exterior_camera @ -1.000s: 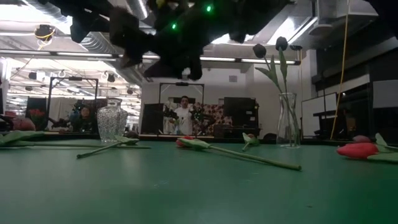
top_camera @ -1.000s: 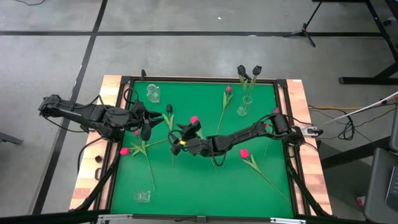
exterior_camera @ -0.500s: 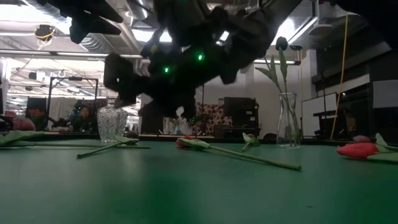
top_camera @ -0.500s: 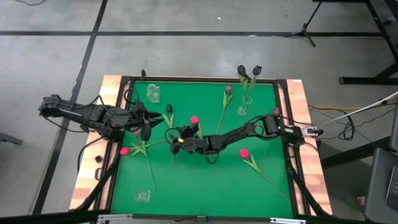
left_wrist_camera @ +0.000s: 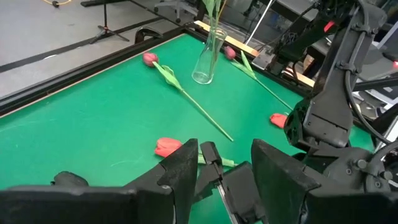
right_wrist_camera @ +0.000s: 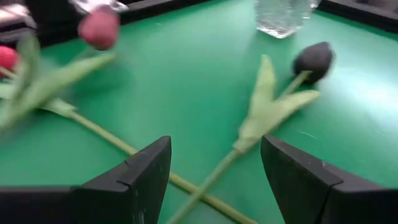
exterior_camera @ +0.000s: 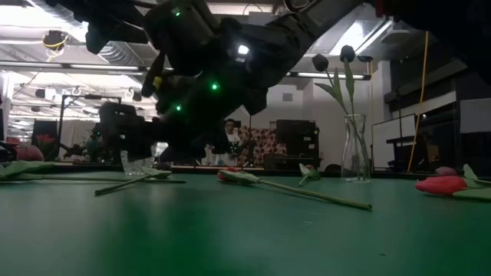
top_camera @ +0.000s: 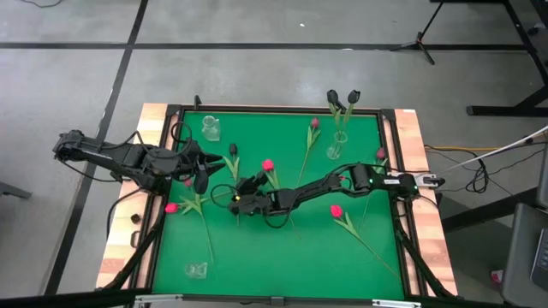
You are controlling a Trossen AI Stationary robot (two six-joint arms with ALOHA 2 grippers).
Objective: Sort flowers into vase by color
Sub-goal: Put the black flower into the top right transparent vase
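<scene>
Tulips lie flat on the green table [top_camera: 282,248]. A near-black one [top_camera: 232,149] [right_wrist_camera: 314,59] lies left of centre, its stem [right_wrist_camera: 217,177] running toward the near edge. My right gripper [top_camera: 236,198] [right_wrist_camera: 214,144] is open and low over the table. Its fingers stand on either side of that stem without touching it. Bright pink heads [top_camera: 268,164] [top_camera: 171,207] [top_camera: 336,210] and maroon ones [top_camera: 314,123] [top_camera: 379,154] lie around. A slim vase [top_camera: 336,147] at the far right holds two near-black tulips. My left gripper [top_camera: 202,175] [left_wrist_camera: 224,149] hangs open above the table's left side.
A cut-glass vase [top_camera: 211,128] [right_wrist_camera: 283,15] stands at the far left, and a small glass [top_camera: 197,269] at the near left. A second stem [right_wrist_camera: 112,140] crosses under the near-black tulip's stem. A raised dark frame [top_camera: 163,222] rims the table. A person stands far behind the table [exterior_camera: 228,138].
My right gripper has sunk from high above the table to just over it. It has also shifted a little toward the left edge, coming to the near-black tulip's stem. It has stayed open. No flower has moved.
</scene>
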